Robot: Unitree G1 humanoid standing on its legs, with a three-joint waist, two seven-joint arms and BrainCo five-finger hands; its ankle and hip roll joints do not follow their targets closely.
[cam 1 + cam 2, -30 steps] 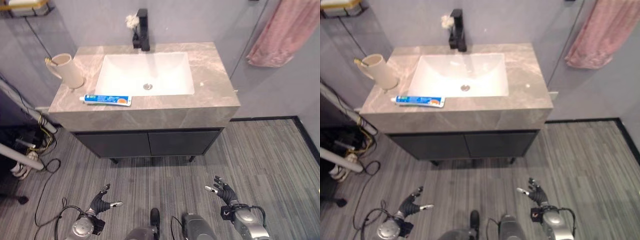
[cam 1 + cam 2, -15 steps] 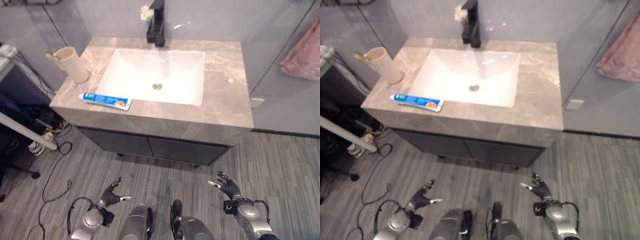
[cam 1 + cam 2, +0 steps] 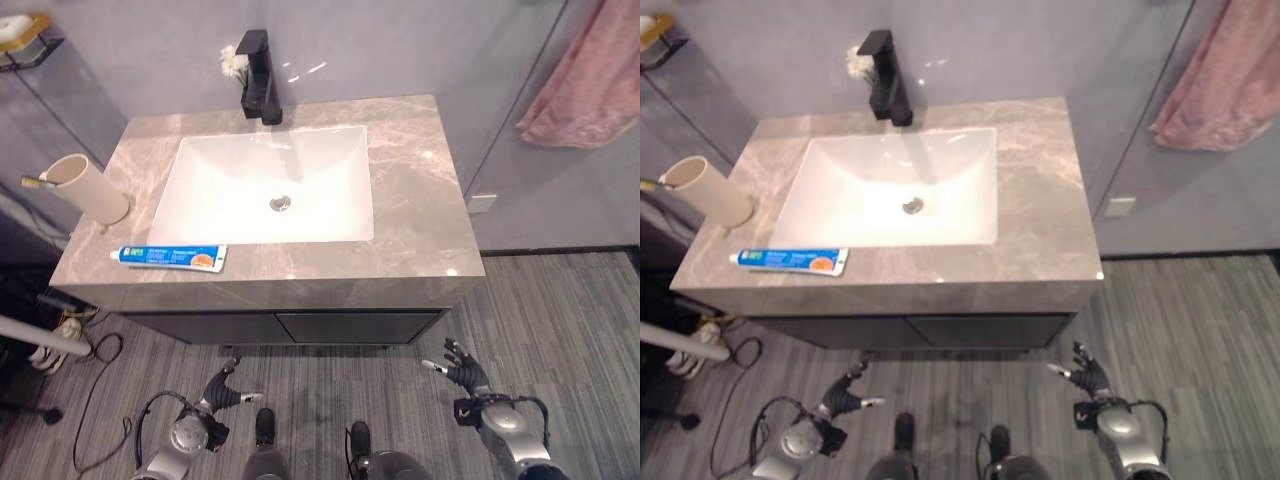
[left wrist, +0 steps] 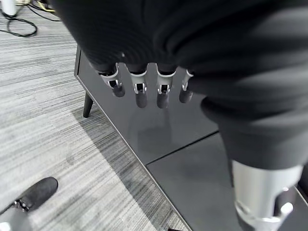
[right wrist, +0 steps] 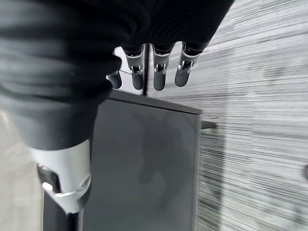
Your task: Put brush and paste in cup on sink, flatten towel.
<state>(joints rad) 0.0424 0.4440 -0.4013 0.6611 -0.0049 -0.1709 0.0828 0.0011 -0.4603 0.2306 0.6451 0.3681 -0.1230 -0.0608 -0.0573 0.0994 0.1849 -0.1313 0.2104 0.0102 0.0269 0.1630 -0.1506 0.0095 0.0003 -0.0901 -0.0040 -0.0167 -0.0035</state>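
Both hands hang low in front of the dark cabinet (image 3: 280,327), well short of the counter (image 3: 420,200). Left hand (image 3: 228,390) at 7 o'clock, fingers straight and relaxed, empty. Right hand (image 3: 462,368) at 5 o'clock, fingers spread, empty.

Toothpaste tube (image 3: 168,257) lies flat on the counter's front left strip, at 8 o'clock from the basin (image 3: 262,185). Cup (image 3: 88,188) stands at 9 o'clock, upright, with what looks like a brush handle (image 3: 35,182) poking out of its rim; judged already in. Pink towel (image 3: 585,75) hangs at 2 o'clock on the wall, bunched.

Step in hand, judged: walk up to the counter. The left hand is nearer the tube. Advice: once there, raise it over the counter edge, pinch the tube across its width near the middle, then tip it cap-down into the cup without knocking the cup.
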